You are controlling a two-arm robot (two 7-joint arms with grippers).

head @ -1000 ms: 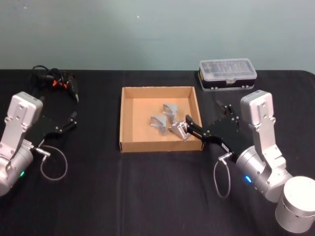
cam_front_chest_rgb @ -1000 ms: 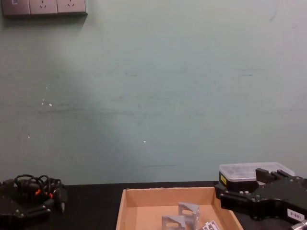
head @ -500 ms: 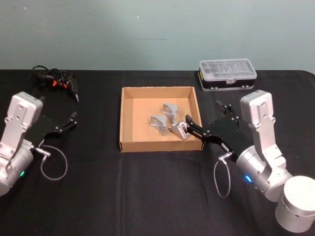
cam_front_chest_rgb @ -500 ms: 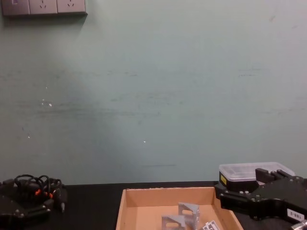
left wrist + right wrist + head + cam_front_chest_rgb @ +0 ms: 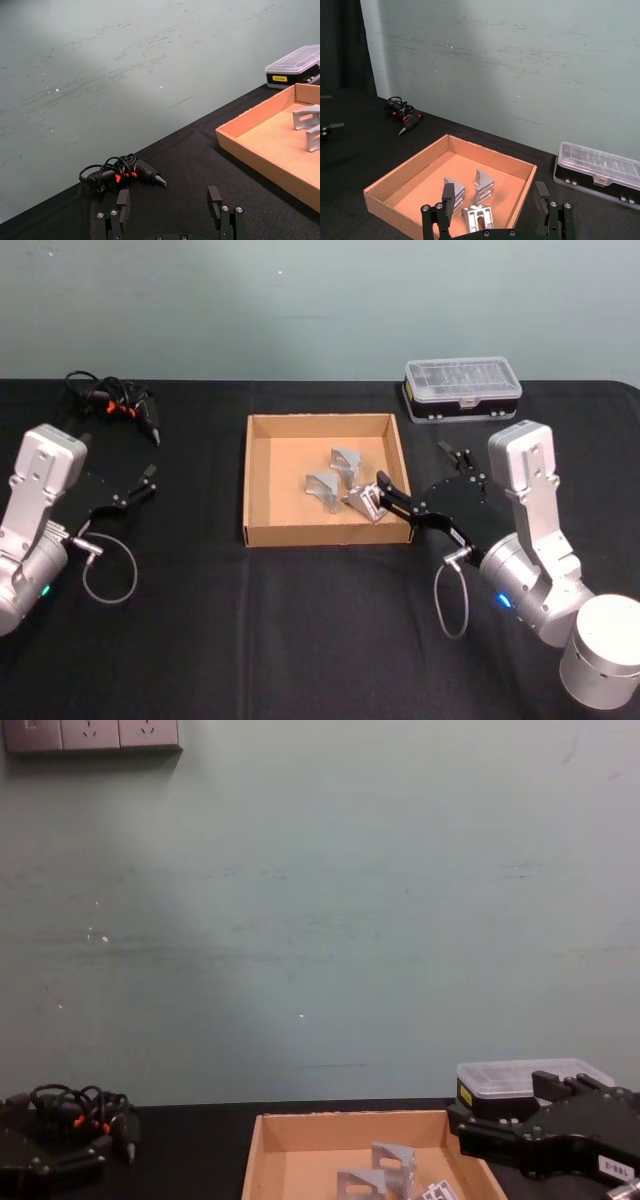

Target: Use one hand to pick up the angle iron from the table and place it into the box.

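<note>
right gripper (image 5: 418, 480): released, at box's right wall | three angle irons (image 5: 340, 486) in box (image 5: 262, 533) | left gripper (image 5: 118, 472): released, parked left | case (image 5: 462, 389) behind; corded tool (image 5: 118, 408) far left

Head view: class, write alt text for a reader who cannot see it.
Three angle irons lie in the box on the table. The right gripper, open, sits at its right wall; the left gripper, open, rests far left.

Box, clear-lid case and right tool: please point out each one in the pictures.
box (image 5: 264, 480), head view, on its bare cardboard floor.
clear-lid case (image 5: 462, 379), head view, on its lid.
right tool (image 5: 497, 210), right wrist view, midway between its fingertips.
</note>
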